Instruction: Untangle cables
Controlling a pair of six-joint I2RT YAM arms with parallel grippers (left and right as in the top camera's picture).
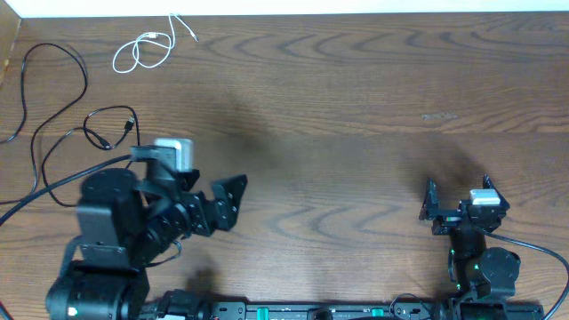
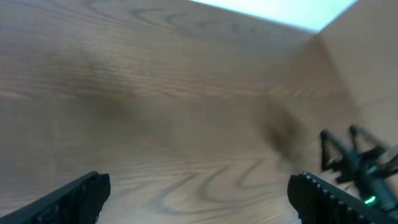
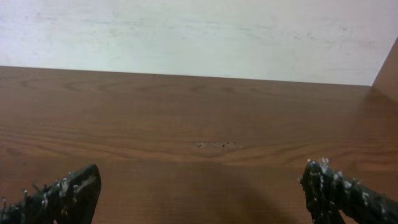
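Note:
A white cable (image 1: 153, 37) lies coiled at the far left of the table, apart from the others. Below it a long black cable (image 1: 84, 80) loops down the left edge. A short black cable (image 1: 131, 123) with a plug end curls right beside it. My left gripper (image 1: 233, 203) is open and points right, well below and to the right of the cables. In the left wrist view its fingers (image 2: 81, 196) frame only bare wood. My right gripper (image 1: 458, 191) is open at the near right, with nothing between its fingertips (image 3: 339, 193).
A thick black wire (image 1: 44, 188) runs from the left arm off the left edge. The right arm (image 2: 360, 165) shows at the right of the left wrist view. A pale wall (image 3: 199, 37) bounds the table's far edge.

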